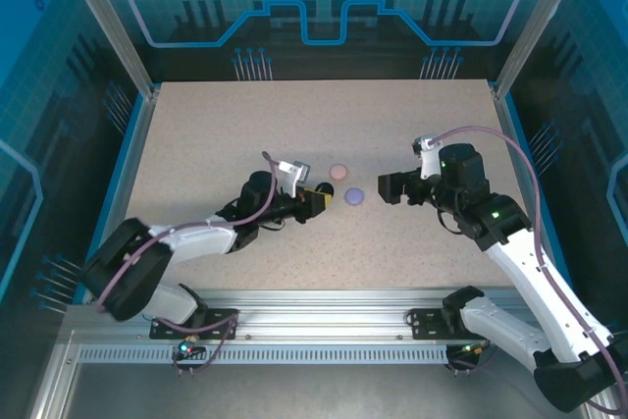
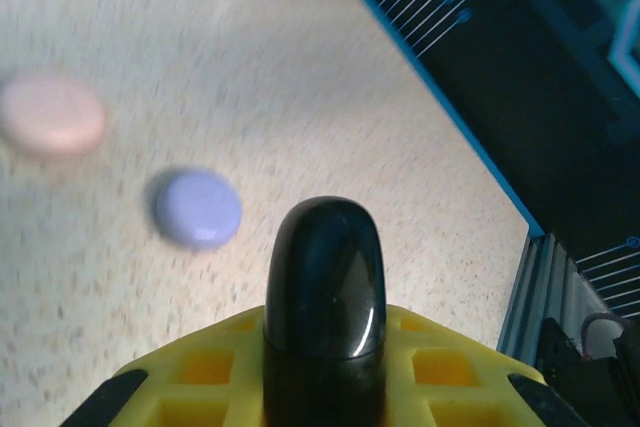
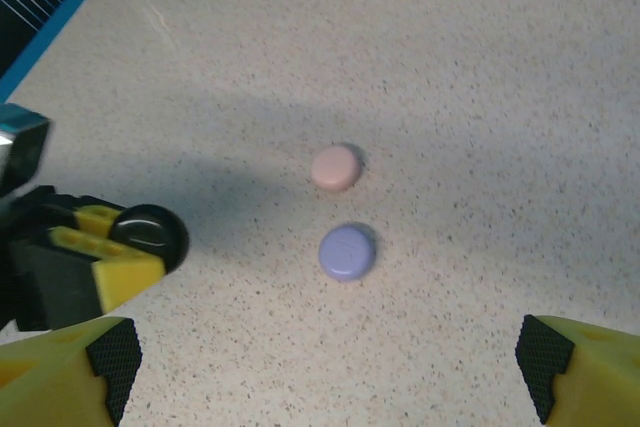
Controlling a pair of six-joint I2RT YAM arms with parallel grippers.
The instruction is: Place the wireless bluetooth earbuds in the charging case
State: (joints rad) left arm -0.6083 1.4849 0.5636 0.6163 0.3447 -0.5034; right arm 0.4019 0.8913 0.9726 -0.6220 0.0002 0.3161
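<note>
Three round charging cases are showing, all with lids shut, so anything inside is hidden.

- The black charging case (image 2: 324, 277) is sitting in the left gripper (image 1: 316, 199). It is pinched between the yellow fingers (image 2: 240, 327) and sticking out past their tips. The jaws are closed down to the width of the case.
- The pink case (image 1: 339, 172) and the lilac case (image 1: 354, 196) are lying flat on the speckled table (image 1: 245, 125). They are near each other but apart, between the two grippers. The held black case is sitting just left of the lilac one.
- The right gripper (image 1: 391, 186) is hovering on the other side of the pair. Its jaws are spread wide and are carrying nothing.

Handling, as a judgement:
- The cases are looking like small hard plastic shells: light, stiff and smooth. The black one is glossy, with light glinting off it, so it is likely slippery under the pads.
- The rounded edge is offering little purchase, so the broad flat faces are seeming the safer place to hold.
- Opening a lid is probably going to need the second gripper working at the seam while the first steadies the body.
- I cannot tell from here where the seam or hinge is lying.

Appearance:
- The black case is reading as a domed, pebble-like puck.
- The pink and lilac ones are matte pastel discs, alike in shape.
</note>
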